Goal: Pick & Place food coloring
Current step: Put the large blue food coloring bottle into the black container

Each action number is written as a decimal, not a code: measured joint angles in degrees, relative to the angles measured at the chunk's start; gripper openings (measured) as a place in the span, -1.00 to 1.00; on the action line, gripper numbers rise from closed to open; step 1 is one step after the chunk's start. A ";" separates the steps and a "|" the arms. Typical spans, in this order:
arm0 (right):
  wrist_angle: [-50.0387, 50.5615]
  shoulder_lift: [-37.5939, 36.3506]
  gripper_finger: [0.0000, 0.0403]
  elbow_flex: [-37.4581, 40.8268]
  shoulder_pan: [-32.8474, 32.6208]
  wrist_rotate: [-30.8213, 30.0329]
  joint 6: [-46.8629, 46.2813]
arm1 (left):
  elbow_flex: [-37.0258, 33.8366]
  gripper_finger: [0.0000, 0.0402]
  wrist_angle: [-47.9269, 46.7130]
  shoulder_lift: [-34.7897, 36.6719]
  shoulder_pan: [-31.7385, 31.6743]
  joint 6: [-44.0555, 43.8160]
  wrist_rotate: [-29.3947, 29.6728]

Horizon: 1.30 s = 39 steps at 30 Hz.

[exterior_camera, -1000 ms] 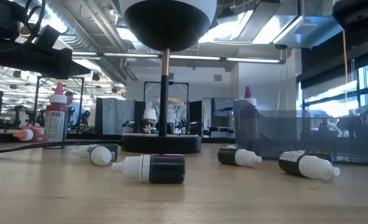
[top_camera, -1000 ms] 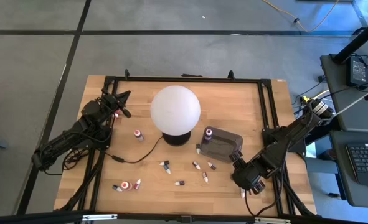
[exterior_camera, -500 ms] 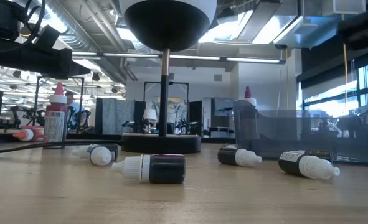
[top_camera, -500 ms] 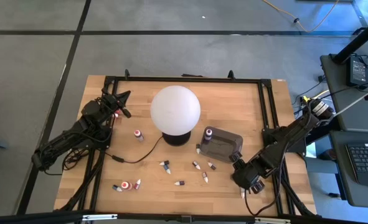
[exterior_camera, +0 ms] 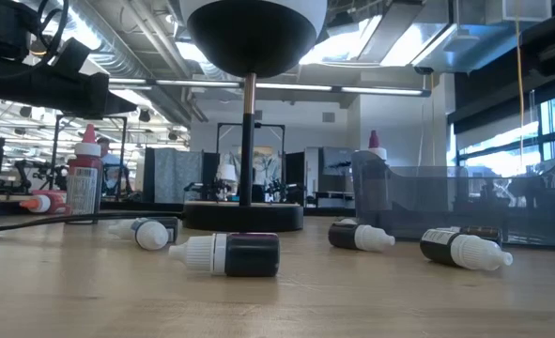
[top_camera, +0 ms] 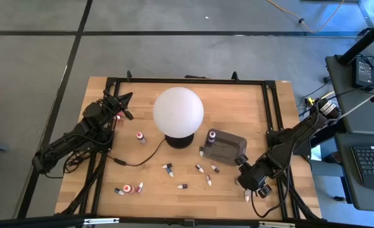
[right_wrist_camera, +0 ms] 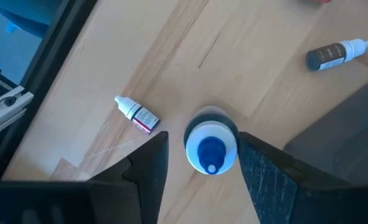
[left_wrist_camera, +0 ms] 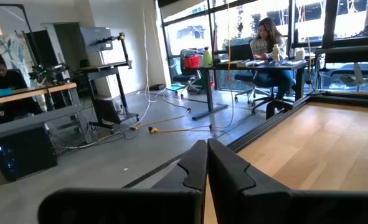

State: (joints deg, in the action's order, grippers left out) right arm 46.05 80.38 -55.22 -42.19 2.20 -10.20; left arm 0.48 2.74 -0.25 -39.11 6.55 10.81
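Writing: none readable; the bottle labels are too small to make out.
Right gripper (right_wrist_camera: 199, 163): near the table's front right corner, fingers part open on either side of an upright blue-capped bottle (right_wrist_camera: 210, 147); I cannot tell whether the pads touch it.
Left gripper (left_wrist_camera: 206, 163): waiting at the far left edge, fingers pressed together, holding nothing.
Food coloring (top_camera: 168, 170): small bottles lying scattered over the front half of the table; one stands upright (top_camera: 140, 137) left of the lamp, another at the tray's far left corner (top_camera: 211, 135).
Tray (top_camera: 228, 149): dark, translucent, just right of the lamp base.
Globe lamp (top_camera: 178, 111): mid-table, its cord (top_camera: 136, 161) trailing left.
Edges: a fallen bottle (right_wrist_camera: 136, 115) lies near the black frame rail.
Open room: bare wood along the far side.
Beyond: people sit at desks.
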 joint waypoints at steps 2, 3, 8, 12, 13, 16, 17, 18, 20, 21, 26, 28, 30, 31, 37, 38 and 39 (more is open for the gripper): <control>0.01 0.01 -0.04 0.00 0.00 0.00 0.04 | 0.01 -0.96 0.00 0.00 0.00 0.00 0.01; 0.01 0.02 -0.04 0.00 0.02 -0.02 0.04 | -0.01 -0.95 0.00 0.00 0.00 0.00 0.00; 0.02 0.02 -0.04 0.00 0.02 -0.07 0.20 | -0.01 -0.94 0.00 0.00 0.00 0.00 0.02; 0.10 0.02 -0.04 0.00 0.09 -0.14 0.48 | 0.00 -0.95 0.00 0.00 0.00 0.00 0.01; 0.10 0.02 -0.04 0.00 0.09 -0.15 0.50 | 0.02 -0.96 0.00 0.00 0.00 0.00 0.00; 0.12 0.02 -0.04 0.00 0.09 -0.88 0.37 | 0.00 -0.96 0.00 0.00 0.00 0.00 0.00; 0.12 0.02 -0.04 0.00 0.09 -0.92 0.39 | 0.00 -0.96 0.00 0.00 0.00 0.00 0.01; 0.05 0.02 -0.04 0.07 0.09 -0.94 0.40 | 0.00 -0.95 0.00 0.00 0.00 0.00 0.00; -0.05 0.02 -0.04 0.40 0.09 -0.94 0.32 | 0.00 -0.95 0.00 0.00 0.00 0.00 0.00; 0.03 0.04 -0.04 0.44 0.09 -0.94 0.18 | 0.01 -0.94 0.00 0.00 0.00 0.00 0.01; -0.35 0.04 -0.04 0.44 0.09 -1.03 0.00 | -0.01 -0.95 0.00 0.00 0.00 0.00 0.00; -0.82 0.04 -0.04 0.72 0.09 -1.05 -0.71 | 0.00 -0.95 0.00 0.00 0.00 0.00 0.02; -2.20 -0.06 -0.05 1.88 0.30 -1.04 -1.29 | 0.00 -0.96 0.00 0.00 0.00 0.00 0.01; -2.60 -0.39 -0.06 2.62 0.48 -0.95 -1.28 | 0.00 -0.96 0.00 -0.01 0.00 0.00 0.01; -4.26 -1.77 -0.25 4.28 1.20 0.74 -1.20 | -0.01 -0.94 0.00 -0.01 0.00 0.04 0.01; -4.48 -1.79 -0.29 4.28 1.20 0.77 -0.84 | 0.02 -0.94 0.00 0.00 0.00 0.04 0.00; -4.48 -1.81 -0.32 4.28 1.20 0.89 -0.15 | 0.01 -0.94 0.00 -0.01 0.00 0.04 0.01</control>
State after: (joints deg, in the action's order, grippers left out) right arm 41.57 78.56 -50.94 -40.99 3.09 -10.35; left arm 0.48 2.74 -0.26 -39.11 6.59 10.82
